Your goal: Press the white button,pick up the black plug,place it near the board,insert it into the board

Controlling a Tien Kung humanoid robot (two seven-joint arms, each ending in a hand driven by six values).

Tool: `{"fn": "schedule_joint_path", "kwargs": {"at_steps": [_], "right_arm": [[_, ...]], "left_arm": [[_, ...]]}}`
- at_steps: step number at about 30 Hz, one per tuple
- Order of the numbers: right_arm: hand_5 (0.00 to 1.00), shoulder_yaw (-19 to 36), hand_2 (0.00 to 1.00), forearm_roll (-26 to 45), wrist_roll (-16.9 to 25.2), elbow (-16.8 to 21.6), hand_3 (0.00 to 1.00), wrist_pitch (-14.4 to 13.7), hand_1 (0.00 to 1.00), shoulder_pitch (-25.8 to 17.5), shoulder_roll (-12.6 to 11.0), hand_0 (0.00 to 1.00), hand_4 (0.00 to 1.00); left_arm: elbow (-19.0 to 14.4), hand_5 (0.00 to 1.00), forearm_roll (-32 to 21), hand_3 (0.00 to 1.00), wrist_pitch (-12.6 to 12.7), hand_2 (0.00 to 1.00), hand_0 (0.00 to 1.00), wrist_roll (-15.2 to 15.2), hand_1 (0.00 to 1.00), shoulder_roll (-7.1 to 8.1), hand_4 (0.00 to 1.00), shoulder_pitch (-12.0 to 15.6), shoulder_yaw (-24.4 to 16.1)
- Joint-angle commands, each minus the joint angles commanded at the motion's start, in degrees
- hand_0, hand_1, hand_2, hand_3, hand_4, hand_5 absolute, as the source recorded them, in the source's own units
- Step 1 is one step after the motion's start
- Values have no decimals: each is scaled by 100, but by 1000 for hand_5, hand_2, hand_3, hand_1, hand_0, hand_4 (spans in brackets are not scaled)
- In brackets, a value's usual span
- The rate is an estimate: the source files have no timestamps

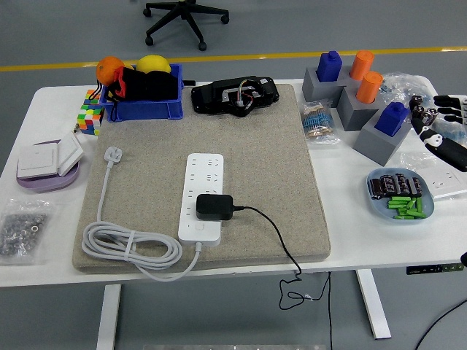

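A white power strip lies lengthwise on the grey felt mat. A black plug sits on the strip's near part, its black cord running off the mat's front edge. The strip's white button is at its near end. My right hand is at the table's right edge, fingers spread and empty, far from the plug. The left arm is out of view.
The strip's white cable coils at the mat's front left. A blue bin and black device stand at the back. Grey blocks with pegs and a blue dish are on the right. A purple dish sits left.
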Motion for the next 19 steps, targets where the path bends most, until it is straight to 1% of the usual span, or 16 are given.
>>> {"fn": "schedule_joint_path", "kwargs": {"at_steps": [5,19], "right_arm": [[353,20,669,-11,5,0,645,-1,654,25,24,677,886],[350,41,663,-29,-29,13,639,17,651,57,43,675,883]], "left_arm": [[0,378,-8,688,18,636,627,9,631,-35,559,28,-62],[0,378,-42,689,32,635,627,14,631,-23,559,-30,-87]]}}
